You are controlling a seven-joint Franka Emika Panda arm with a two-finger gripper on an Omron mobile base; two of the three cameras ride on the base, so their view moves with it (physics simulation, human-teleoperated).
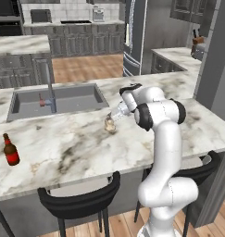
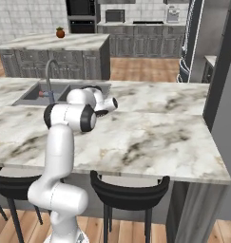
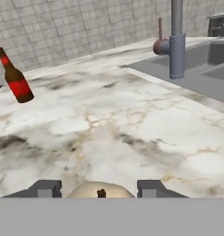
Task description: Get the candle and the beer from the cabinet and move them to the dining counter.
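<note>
White grey-veined marble table [image 1: 81,152] carries the dark brown red-labelled glass beer bottle [image 1: 10,150] near its left edge; the cream lumpy wax candle [image 1: 109,124] is gripped by the fingers [image 3: 45,189] mid-table.

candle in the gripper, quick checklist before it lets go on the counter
1. Candle sits between the gripper fingers: ok.
2. Candle base touching the dining counter: cannot tell, it is at or just above the marble.
3. Spot lies clear of the sink edge: ok.
4. Beer already standing on the dining counter, well apart from the candle: ok.
5. Tap out of the gripper's way: ok, it stands off to one side.
</note>
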